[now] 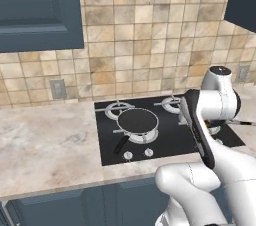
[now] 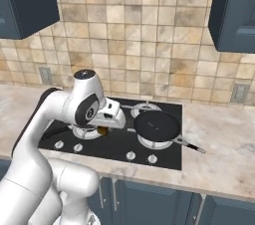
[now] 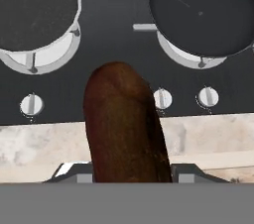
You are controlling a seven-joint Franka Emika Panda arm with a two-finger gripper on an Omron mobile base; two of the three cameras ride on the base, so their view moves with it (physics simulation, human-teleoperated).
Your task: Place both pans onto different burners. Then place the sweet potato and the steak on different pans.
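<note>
My gripper [image 3: 130,171] is shut on the sweet potato [image 3: 124,124], a dark orange-brown oblong that sticks out between the fingers. It hangs above the front of the cooktop, between the two pans. One black pan [image 3: 34,5] sits on the front burner to the left, the other pan [image 3: 203,10] on the front burner to the right. In the right base view the sweet potato [image 2: 103,130] shows just under the hand, left of a pan [image 2: 157,125]. The left base view shows one pan [image 1: 137,120] on its burner, the other behind my arm. The steak is out of view.
Small white knobs [image 3: 161,98] line the cooktop's front edge, with the marble counter [image 1: 45,140] beyond it. Two back burners [image 1: 119,106] stand bare. A pan handle [image 2: 189,144] juts toward the counter's right side. Tiled wall and blue cabinets rise behind.
</note>
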